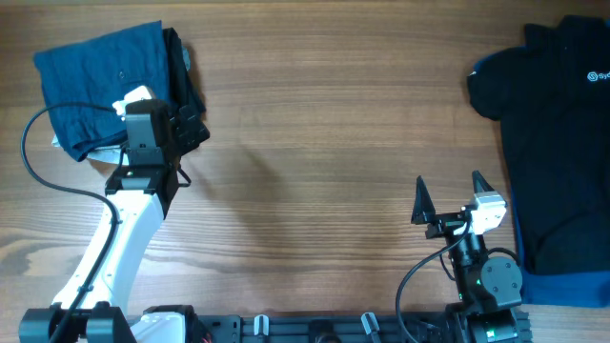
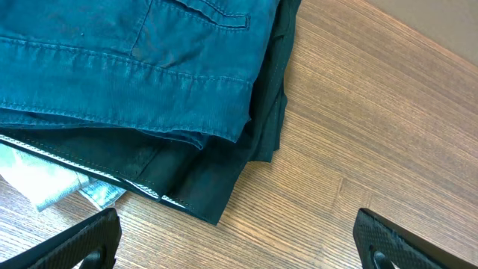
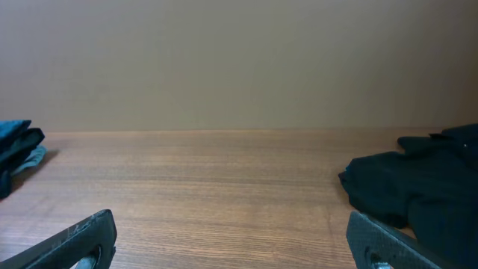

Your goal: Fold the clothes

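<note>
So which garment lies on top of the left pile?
The blue denim shorts; the black garment lies under them, the logo polo apart.

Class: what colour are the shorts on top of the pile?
Mid-blue; the shorts show best in the left wrist view.

The shorts (image 1: pixel 100 81) are mid-blue, faintly faded denim. Beneath them, a black garment (image 2: pixel 187 175) shows pale trim. The polo shirt (image 1: pixel 562 143) is black, its logo (image 1: pixel 596 76) white. The tabletop (image 1: pixel 324 143) is brown wood-grain.

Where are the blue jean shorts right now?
In the overhead view the denim shorts lie at the far left corner of the table, on top of a black garment.
</note>
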{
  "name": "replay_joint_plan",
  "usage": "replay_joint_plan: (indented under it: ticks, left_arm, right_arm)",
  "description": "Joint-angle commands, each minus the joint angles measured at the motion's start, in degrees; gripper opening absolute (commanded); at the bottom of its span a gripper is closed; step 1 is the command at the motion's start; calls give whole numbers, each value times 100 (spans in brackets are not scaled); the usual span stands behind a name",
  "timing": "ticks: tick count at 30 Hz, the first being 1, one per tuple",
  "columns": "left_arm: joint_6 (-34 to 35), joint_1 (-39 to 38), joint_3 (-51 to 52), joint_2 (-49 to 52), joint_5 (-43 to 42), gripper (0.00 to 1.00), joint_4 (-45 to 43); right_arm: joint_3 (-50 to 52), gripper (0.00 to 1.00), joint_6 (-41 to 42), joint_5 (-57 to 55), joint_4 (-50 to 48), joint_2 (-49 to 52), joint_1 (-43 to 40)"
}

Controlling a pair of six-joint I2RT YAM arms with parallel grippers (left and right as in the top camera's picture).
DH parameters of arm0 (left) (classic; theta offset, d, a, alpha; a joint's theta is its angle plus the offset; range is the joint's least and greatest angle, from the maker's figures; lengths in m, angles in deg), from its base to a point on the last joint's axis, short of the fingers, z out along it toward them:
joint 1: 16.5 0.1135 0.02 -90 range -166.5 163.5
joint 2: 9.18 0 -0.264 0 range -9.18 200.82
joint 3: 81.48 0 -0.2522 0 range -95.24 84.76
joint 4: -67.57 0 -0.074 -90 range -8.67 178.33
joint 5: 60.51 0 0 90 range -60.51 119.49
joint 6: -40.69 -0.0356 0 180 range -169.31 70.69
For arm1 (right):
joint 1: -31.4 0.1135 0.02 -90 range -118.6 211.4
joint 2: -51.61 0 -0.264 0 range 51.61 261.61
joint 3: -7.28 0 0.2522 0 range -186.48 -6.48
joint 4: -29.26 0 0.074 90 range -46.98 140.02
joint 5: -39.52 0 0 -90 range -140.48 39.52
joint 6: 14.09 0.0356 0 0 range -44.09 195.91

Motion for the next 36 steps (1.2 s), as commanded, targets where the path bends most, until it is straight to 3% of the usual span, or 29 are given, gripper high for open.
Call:
replay_joint_plan:
  ticks: [1,6,9,14,24,31,36]
  left_arm:
    - [-68,-4,17,9,94,100,-13]
    - [-68,-11,50,-31,94,100,17]
    - [-70,-11,210,-643,94,100,190]
    - [-66,-7,680,-2332,92,100,826]
    - [-22,-11,2704,-6188,-494,100,883]
    - [-22,-11,3501,-7193,-682,100,704]
    - [-26,-59,4081,-7641,-726,100,-127]
  right_arm:
    - [7,100,2,74,-13,-57,-31]
    - [7,100,2,74,-13,-57,-31]
    - [7,100,2,74,-13,-57,-31]
    - [7,99,2,74,-13,-57,-31]
    - [7,100,4,74,-13,-57,-31]
    - [7,100,2,74,-13,-57,-31]
    - [7,100,4,74,-13,-57,-31]
